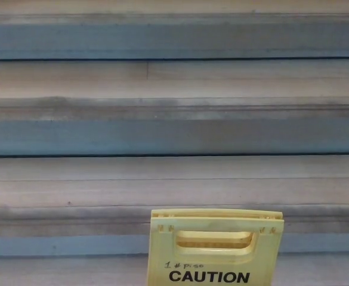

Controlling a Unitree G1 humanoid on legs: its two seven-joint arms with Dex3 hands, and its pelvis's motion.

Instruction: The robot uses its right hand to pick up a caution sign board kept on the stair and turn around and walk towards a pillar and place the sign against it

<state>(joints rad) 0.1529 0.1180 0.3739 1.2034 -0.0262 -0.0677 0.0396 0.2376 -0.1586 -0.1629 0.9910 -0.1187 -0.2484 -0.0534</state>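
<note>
Head view faces a flight of grey stone stairs (174, 185), treads running straight across the frame with darker blue-grey risers between them. A yellow caution sign (215, 247) stands upright at bottom centre-right, in front of the lowest visible riser, its lower part cut off by the frame edge. Slot handle near its top edge; "CAUTION" printed in black below, small handwritten marks just above the word. Neither robot hand shows in frame, so finger state cannot be told
</note>
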